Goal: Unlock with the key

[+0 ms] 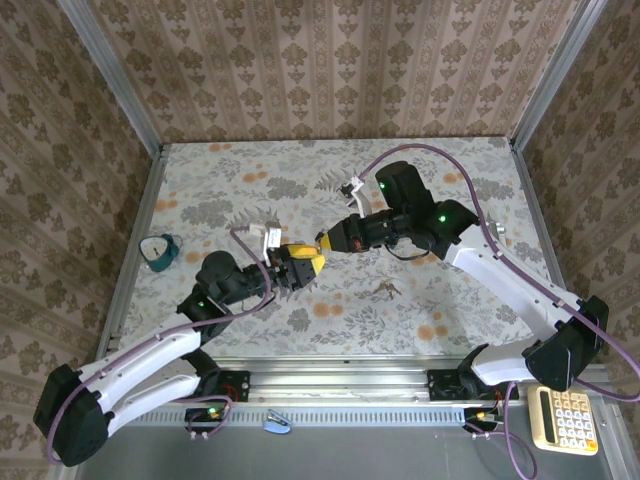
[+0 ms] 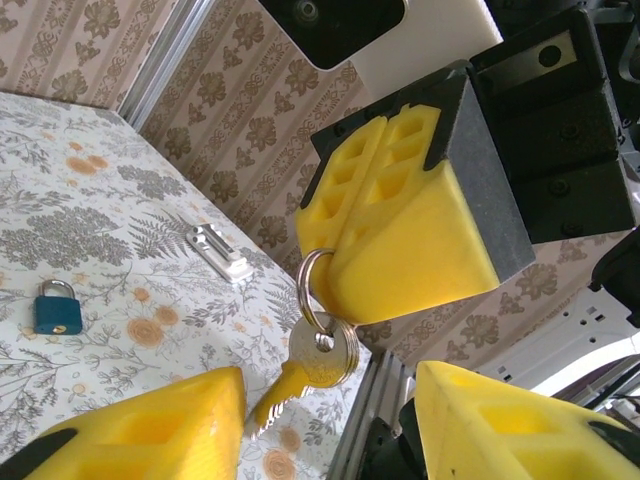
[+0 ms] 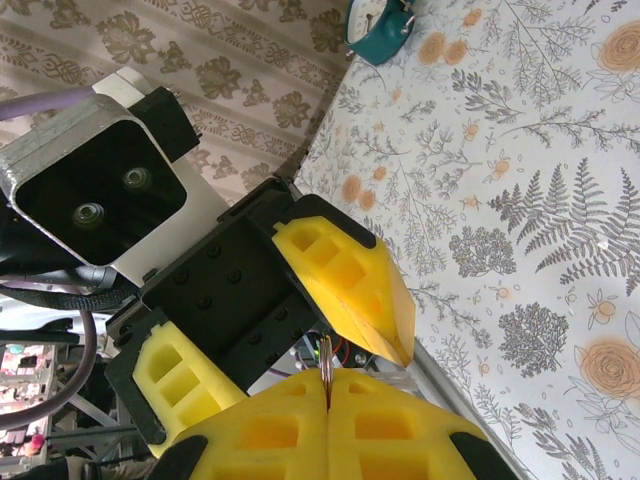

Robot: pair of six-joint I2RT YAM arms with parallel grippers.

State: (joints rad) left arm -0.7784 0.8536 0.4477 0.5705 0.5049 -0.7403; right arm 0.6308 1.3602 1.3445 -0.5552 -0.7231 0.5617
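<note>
The silver key (image 2: 318, 358) hangs from its ring, and my right gripper (image 1: 326, 243) is shut on that ring (image 3: 326, 368) above the middle of the table. My left gripper (image 1: 297, 266) meets it from the left. In the left wrist view its yellow fingers (image 2: 150, 430) stand open on either side of the hanging key, with the blade tip close to the left one. The small teal padlock (image 1: 160, 250) lies on the table, apart from both grippers. It appears in the left wrist view (image 2: 58, 308).
A small white piece (image 2: 222, 252) lies on the flowered tabletop (image 1: 420, 200) near the right wall. Wallpapered walls and metal posts close in the table on three sides. A calculator (image 1: 566, 420) sits off the table at the front right.
</note>
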